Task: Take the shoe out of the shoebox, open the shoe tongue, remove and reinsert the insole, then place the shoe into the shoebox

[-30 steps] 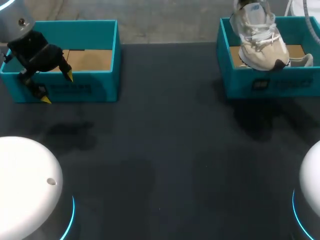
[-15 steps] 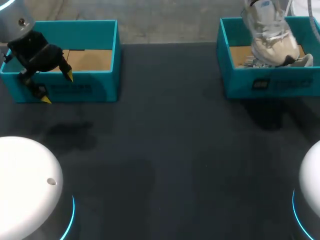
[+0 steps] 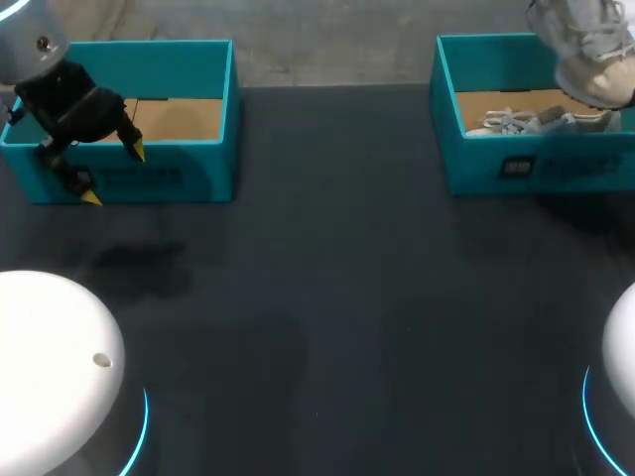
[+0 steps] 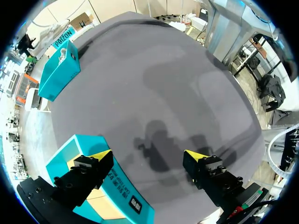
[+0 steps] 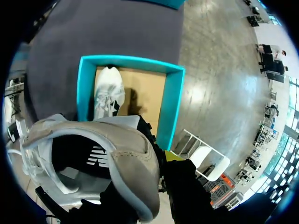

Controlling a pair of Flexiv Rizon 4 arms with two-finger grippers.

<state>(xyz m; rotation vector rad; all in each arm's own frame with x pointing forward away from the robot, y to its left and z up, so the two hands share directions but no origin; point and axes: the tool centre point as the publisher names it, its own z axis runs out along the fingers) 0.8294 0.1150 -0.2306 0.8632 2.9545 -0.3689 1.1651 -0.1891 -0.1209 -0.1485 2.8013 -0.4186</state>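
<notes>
The shoe (image 3: pixel 592 52), pale beige with white laces, hangs in the air above the far right corner of the shoebox (image 3: pixel 536 167), clear of its walls and partly cut off at the edge of the head view. My right claw (image 5: pixel 159 156) is pinching it at the collar. In the right wrist view the grey rim of the shoe's opening curves across right in front of me, the dark inside of the shoe sits beside it, and only a sliver of one yellow tip shows past the rim. Under the shoe, the shoebox is teal with a brown cardboard floor and stands open at the far right of the desk (image 3: pixel 327 297). A second shoe (image 5: pixel 108 95), white, lies on that floor close against one wall. Well apart from all this, at the far left of the desk, stands another open teal box (image 3: pixel 159 180), also with a brown floor. My left claw (image 4: pixel 148 156) hangs over the near wall of that box with its fingers spread wide. One yellow tip is above the box's edge and the other is out over the dark desk, and its shadow falls on the surface beneath.
</notes>
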